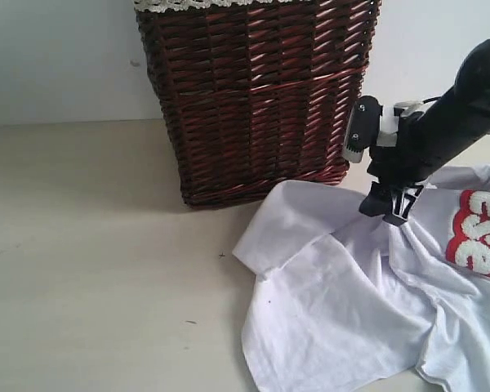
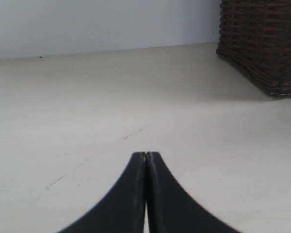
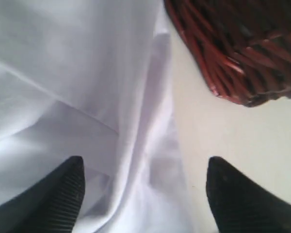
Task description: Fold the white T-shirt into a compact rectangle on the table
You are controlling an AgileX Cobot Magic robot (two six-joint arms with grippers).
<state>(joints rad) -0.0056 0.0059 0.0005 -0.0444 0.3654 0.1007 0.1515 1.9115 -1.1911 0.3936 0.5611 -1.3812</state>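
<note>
Your soft white cotton T-shirt lies unfolded and rumpled on the pale beige bench, at the front right of the exterior view. Its upper edge sits just beside the base of the dark brown wicker basket. Long creases run across the cloth, and its left edge is doubled over into a loose flap. Fuzzy white letters outlined in red show near the right border, partly cut off by the frame.

Your right jaws stand wide apart and clamp nothing. Seen from outside, their tips come down onto the shirt close to the basket, where the fabric gathers into folds. In the right wrist view the two black ribbed fingers straddle a raised ridge of white cloth. One finger is over the shirt and the other over bare bench just past the shirt's edge.

Your left jaws are pressed fully together with nothing between them. The black fingers hang over bare bench, well apart from the shirt.
</note>
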